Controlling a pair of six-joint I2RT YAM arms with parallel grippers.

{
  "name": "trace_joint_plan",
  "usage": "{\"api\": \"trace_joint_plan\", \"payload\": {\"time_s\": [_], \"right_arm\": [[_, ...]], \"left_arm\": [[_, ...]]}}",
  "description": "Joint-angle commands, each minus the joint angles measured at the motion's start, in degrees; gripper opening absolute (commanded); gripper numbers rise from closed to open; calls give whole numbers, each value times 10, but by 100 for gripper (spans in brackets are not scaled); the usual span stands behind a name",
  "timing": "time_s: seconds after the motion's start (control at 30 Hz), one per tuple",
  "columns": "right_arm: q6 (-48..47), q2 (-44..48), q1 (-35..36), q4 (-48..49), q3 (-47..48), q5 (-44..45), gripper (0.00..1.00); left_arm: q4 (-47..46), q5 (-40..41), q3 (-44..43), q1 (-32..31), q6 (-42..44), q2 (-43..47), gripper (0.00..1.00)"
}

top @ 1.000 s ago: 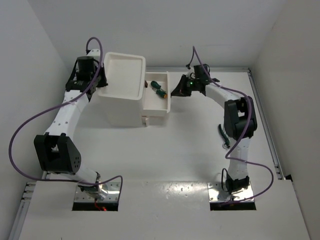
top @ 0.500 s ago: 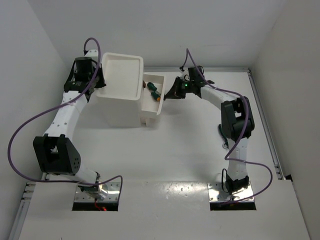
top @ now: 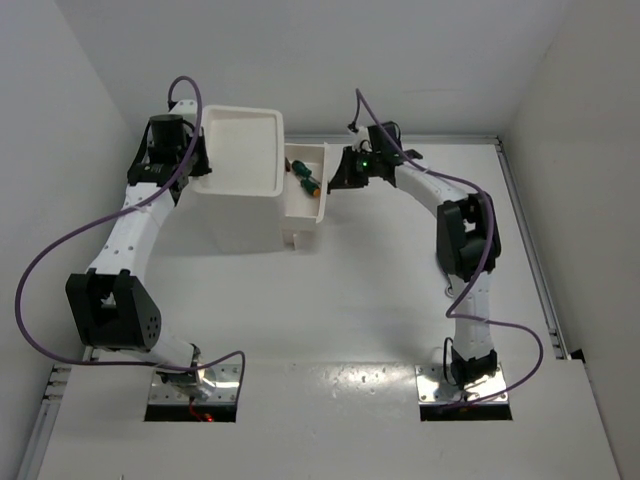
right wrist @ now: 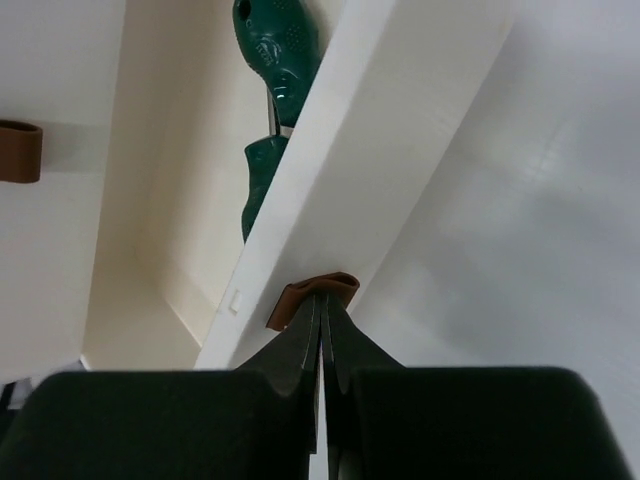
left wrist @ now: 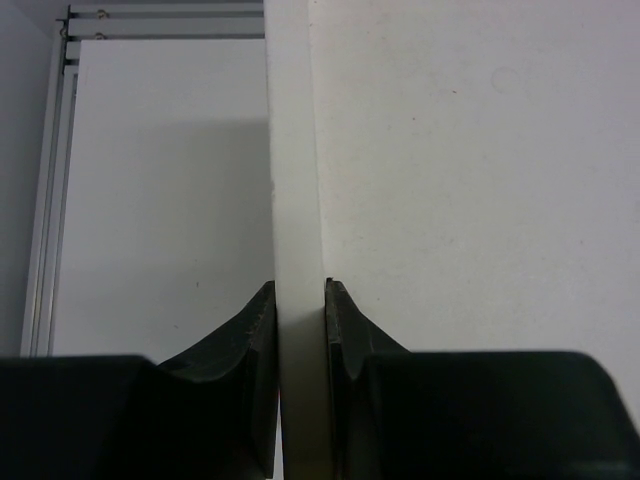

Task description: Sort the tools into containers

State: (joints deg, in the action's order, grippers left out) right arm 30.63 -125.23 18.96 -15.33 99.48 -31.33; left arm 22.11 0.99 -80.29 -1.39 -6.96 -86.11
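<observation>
At the table's (top: 380, 290) far end, left gripper (left wrist: 298, 292) clamps the drawer unit's (top: 245, 215) wall; right gripper (right wrist: 320, 305) pinches the open drawer's (top: 303, 212) brown handle (right wrist: 340, 284).

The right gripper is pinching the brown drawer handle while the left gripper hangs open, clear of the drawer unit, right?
No: the left gripper is shut on the wall of the drawer unit, as the left wrist view shows. The right gripper does pinch the brown drawer handle.

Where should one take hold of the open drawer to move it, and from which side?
By the brown handle on the drawer's front wall, coming straight at that wall from outside: it is the only tab standing out from the flat face. The right gripper is shut on it.
</observation>
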Motion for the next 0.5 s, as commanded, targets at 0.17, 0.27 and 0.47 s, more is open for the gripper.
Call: {"api": "trace_joint_plan", "payload": {"time_s": [0.17, 0.27, 0.47], "right_arm": [[-120, -14, 52, 147, 34, -23, 0], [-172, 2, 57, 194, -4, -36, 0], [-239, 33, 63, 287, -58, -53, 2]], "left_arm": [[10, -151, 3, -22, 29, 6, 0], [15, -168, 3, -27, 41, 6, 0], [21, -223, -3, -27, 70, -6, 0]]}}
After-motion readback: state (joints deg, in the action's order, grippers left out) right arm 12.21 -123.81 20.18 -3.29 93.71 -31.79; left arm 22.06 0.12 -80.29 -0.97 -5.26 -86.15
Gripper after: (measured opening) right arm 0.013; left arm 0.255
